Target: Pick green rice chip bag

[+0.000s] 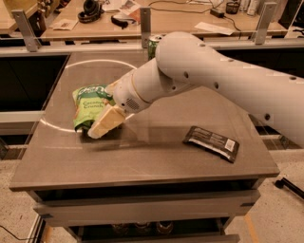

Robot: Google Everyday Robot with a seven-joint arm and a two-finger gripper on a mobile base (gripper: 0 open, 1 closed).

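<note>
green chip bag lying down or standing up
Lying down: the green chip bag rests on the table with its printed face up. The gripper is at its near right corner.

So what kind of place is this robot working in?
Probably a robotics lab or office: the desk behind holds headphones and papers; the pincer is at the green rice chip bag on a table.
</note>
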